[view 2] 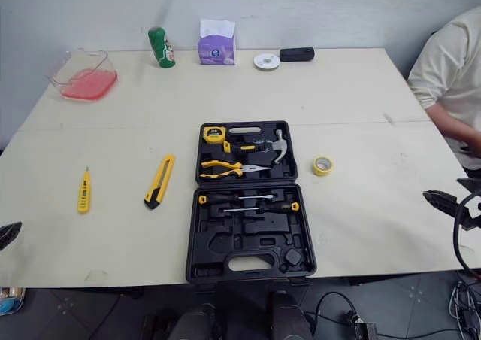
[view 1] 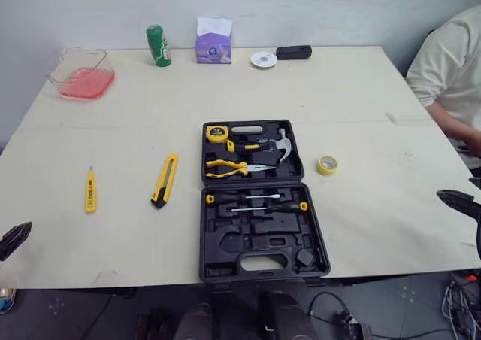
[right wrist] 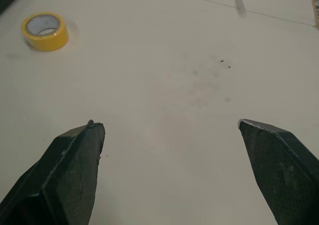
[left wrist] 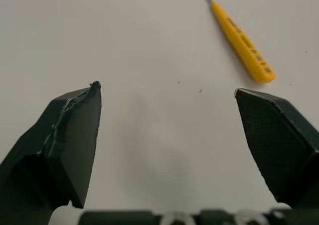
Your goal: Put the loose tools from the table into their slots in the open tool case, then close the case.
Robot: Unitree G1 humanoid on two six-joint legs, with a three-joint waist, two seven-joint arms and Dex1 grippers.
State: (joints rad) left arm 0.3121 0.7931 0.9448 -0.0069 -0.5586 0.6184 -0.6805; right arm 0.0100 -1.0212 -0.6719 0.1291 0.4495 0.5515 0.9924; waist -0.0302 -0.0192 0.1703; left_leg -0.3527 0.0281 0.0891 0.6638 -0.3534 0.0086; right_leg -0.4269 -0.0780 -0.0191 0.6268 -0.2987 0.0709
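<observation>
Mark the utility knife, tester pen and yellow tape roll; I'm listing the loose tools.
utility knife (view 1: 165, 180), left eye view, mid body.
tester pen (view 1: 90, 193), left eye view, yellow handle.
yellow tape roll (right wrist: 47, 43), right wrist view, outer wall.

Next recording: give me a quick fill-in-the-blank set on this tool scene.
The tool case is ____, not closed.
The yellow tape roll lies to the case's ____.
The utility knife lies between the tester pen and the ____.
The left gripper and right gripper each hold ____.
Missing: open; right; case; nothing.
</observation>
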